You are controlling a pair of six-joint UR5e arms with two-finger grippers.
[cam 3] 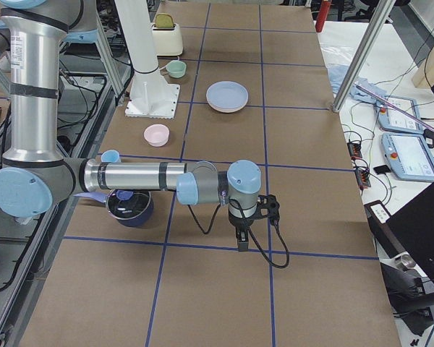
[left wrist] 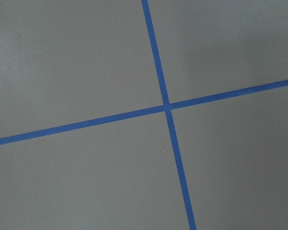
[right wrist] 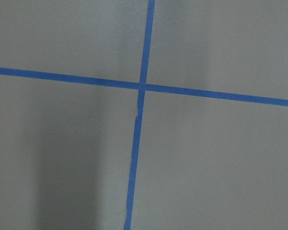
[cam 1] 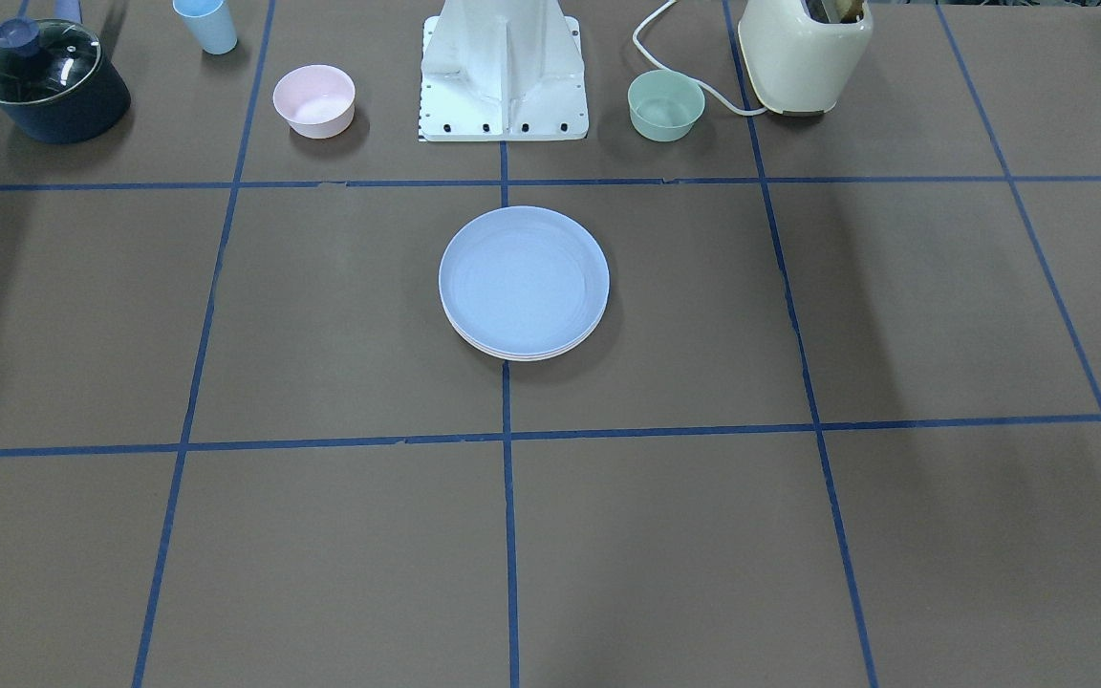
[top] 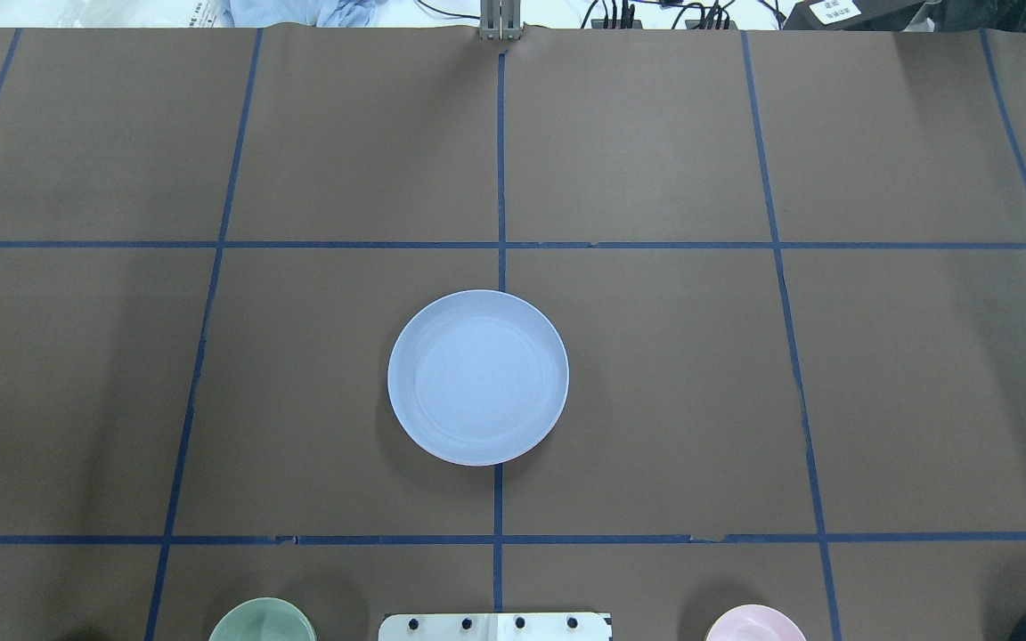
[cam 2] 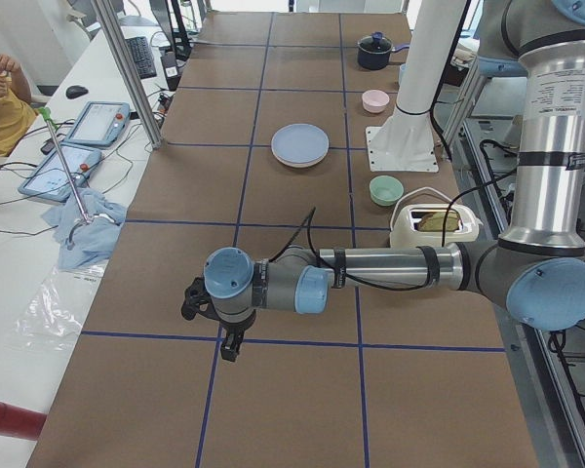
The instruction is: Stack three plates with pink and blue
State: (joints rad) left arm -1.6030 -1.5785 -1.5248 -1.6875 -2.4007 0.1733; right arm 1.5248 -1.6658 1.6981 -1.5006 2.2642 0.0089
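Note:
A stack of plates (cam 1: 524,283) lies at the middle of the table, a blue plate on top and a pale pink rim (cam 1: 512,354) showing under it. It also shows in the overhead view (top: 478,377) and in both side views (cam 2: 299,144) (cam 3: 227,96). My left gripper (cam 2: 226,341) hangs over a tape cross near the table's left end, far from the stack. My right gripper (cam 3: 241,242) hangs near the right end, also far away. I cannot tell whether either is open or shut. Both wrist views show only brown table and blue tape.
Along the robot's side stand a lidded dark pot (cam 1: 49,81), a blue cup (cam 1: 206,24), a pink bowl (cam 1: 314,99), the robot base (cam 1: 505,72), a green bowl (cam 1: 666,104) and a cream toaster (cam 1: 804,53). A person (cam 2: 0,97) sits beyond the far edge.

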